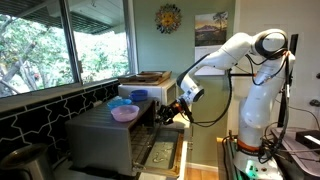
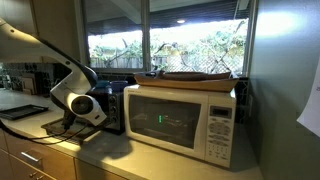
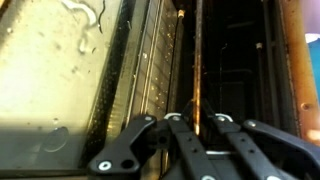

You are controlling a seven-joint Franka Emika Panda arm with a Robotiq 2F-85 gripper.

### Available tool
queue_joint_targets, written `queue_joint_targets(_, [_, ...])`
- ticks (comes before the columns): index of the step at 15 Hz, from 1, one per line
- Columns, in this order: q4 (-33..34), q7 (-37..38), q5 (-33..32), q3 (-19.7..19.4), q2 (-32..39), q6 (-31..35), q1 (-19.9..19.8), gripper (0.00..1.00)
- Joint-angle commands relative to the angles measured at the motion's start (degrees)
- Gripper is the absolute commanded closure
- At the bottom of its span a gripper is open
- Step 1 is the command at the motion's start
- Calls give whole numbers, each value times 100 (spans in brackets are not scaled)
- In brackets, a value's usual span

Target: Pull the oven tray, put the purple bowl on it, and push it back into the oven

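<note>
The grey oven [image 1: 100,135] stands on the counter with its glass door [image 1: 160,155] dropped open. The purple bowl [image 1: 124,113] sits on top of the oven, next to a blue bowl [image 1: 137,96]. My gripper [image 1: 176,108] is at the mouth of the cavity. In the wrist view its fingers [image 3: 195,107] meet on a thin front bar of the oven tray [image 3: 197,55], which lies in the dark cavity [image 3: 245,70]. The open door's glass [image 3: 60,60] is at the left. In an exterior view the arm's wrist [image 2: 85,108] hides the oven's front.
A white microwave [image 2: 180,120] with a wooden tray [image 2: 195,75] on top stands beside the oven. A window runs behind the counter [image 1: 60,45]. Dark tiled wall [image 1: 30,115] is beside the oven. The arm's base [image 1: 255,130] stands opposite.
</note>
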Motion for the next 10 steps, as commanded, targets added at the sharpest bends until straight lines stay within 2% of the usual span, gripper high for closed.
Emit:
queue_joint_targets(1, [-270, 395, -521, -68, -142, -79, -161, 98])
queue_joint_targets(10, [-218, 434, -597, -23, 7, 18, -170, 98])
